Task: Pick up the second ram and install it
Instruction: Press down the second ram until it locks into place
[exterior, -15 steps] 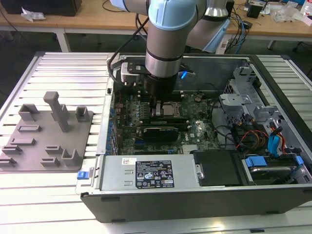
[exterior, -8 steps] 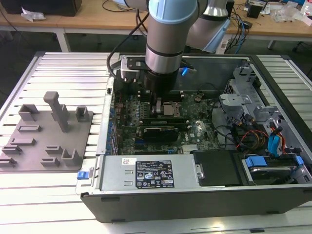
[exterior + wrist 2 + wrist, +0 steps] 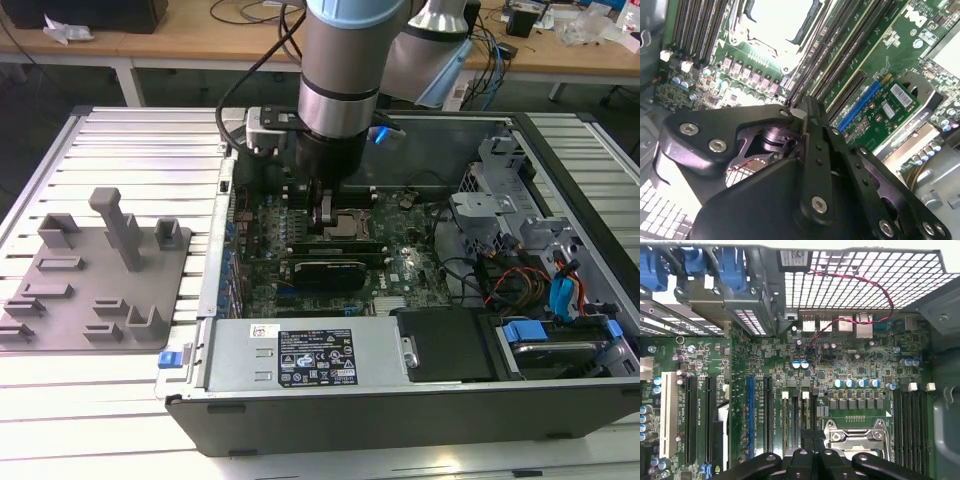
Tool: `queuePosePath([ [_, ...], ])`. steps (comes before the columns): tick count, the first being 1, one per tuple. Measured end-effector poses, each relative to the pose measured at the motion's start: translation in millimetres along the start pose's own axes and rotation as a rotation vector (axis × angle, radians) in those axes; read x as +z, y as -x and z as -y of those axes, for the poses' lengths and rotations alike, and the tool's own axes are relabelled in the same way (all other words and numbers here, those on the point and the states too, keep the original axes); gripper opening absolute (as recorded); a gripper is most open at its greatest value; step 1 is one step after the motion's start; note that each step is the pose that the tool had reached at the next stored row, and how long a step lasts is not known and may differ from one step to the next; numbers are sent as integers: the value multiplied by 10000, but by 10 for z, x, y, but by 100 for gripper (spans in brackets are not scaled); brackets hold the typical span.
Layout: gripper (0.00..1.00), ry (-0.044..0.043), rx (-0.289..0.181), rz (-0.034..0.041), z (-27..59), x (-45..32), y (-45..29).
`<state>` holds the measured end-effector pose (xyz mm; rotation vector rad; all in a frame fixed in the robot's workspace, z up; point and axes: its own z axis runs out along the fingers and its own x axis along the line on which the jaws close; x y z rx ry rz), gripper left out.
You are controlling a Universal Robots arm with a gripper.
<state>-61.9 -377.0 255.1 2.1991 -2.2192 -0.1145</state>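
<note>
Item, the second ram (image 3: 352, 246): a slim dark strip lying along the memory slots of the green motherboard (image 3: 840, 365), just on the near side of the square metal CPU socket (image 3: 347, 224) in the exterior view; whether it is fully seated cannot be told. Directly over its end toward the exterior view's left stands the gripper (image 3: 325, 226), black, pointing straight down into the case. Its two fingers are drawn together with hardly a gap in the second wrist view, and the tips (image 3: 809, 106) are over the row of slots. Whether they pinch the strip, merely rest on it or stay clear of it cannot be told. In the first wrist view the gripper (image 3: 812, 446) sits just beside the socket (image 3: 856, 439), above black slots with white end latches. Item, one long blue slot (image 3: 751, 415), farther along the board from the socket. Item, red-and-black twisted wire (image 3: 860, 277), running across the perforated case wall. Item, open computer case (image 3: 400, 405), dark, lying on its side, with a labelled silver box (image 3: 300, 355) along its near edge. Item, grey tray (image 3: 60, 300) with upright blocks, well apart from the case toward the exterior view's left. Both rest on a white slatted table (image 3: 130, 140).
</note>
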Motion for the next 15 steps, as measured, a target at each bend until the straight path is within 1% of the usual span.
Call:
queuePosePath([
  [2, 8, 0, 1, 0, 135, -8, 1],
  [6, 8, 0, 1, 0, 262, -16, 2],
  [7, 8, 0, -1, 0, 314, -19, 3],
  [8, 8, 1, 0, 0, 398, -25, 4],
  [9, 8, 1, -2, -1, 428, -27, 4],
  [15, 8, 0, -1, 0, 430, -26, 4],
])
